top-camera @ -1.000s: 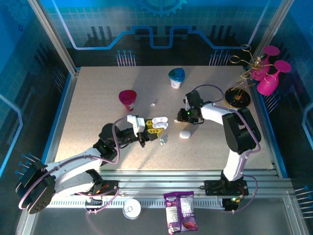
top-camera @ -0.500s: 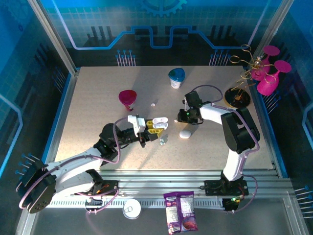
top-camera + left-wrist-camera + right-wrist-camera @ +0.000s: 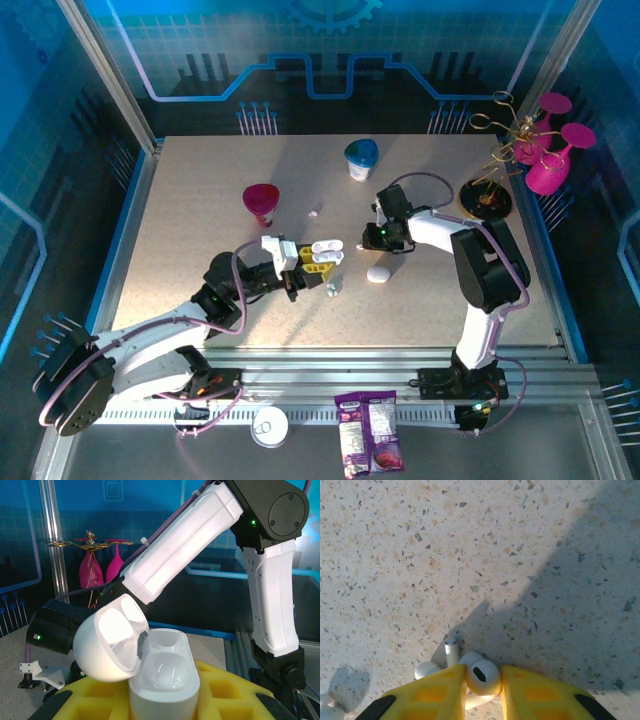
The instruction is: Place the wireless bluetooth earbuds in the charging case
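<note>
Well above the speckled beige table [image 3: 200,210], near its centre, the left tool [image 3: 318,262] is clamped tight on the white pebble-shaped plastic charging case [image 3: 165,677], lid [image 3: 112,640] open. At its 3 o'clock, the right tool [image 3: 483,684] pinches one tiny white plastic earbud [image 3: 481,676].

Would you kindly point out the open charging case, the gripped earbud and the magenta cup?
charging case [image 3: 165,682], left wrist view, on its open base.
earbud [image 3: 481,677], right wrist view, on its rounded head.
magenta cup [image 3: 262,203], top external view, on its body.
</note>
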You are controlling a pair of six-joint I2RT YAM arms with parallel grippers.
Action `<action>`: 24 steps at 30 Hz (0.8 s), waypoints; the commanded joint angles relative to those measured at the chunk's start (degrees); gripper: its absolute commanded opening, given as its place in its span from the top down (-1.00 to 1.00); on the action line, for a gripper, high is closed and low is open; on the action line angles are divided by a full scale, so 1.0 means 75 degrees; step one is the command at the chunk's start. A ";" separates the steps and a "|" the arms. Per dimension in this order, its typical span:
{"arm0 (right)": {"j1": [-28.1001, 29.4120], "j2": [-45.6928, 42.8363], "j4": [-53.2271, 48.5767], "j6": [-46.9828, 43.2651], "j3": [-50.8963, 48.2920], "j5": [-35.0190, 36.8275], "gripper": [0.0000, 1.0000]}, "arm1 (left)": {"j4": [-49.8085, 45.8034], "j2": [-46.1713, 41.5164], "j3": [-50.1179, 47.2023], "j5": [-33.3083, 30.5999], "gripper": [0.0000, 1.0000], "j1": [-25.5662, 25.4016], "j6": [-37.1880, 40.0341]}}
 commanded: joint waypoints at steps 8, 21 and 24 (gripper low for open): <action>0.0098 0.0062 -0.0092 -0.0238 0.0039 0.0175 0.59 | 0.0074 -0.0111 -0.0032 -0.0092 1.00 -0.0028 0.0074; 0.0125 -0.1234 -0.0117 -0.0350 -0.1196 0.0437 0.59 | 0.0128 0.0149 0.0113 -0.0031 1.00 -0.0029 0.0062; 0.0119 -0.1528 0.0074 -0.0442 -0.1476 0.0489 0.59 | 0.0163 0.0286 0.0168 -0.0023 1.00 -0.0024 0.0034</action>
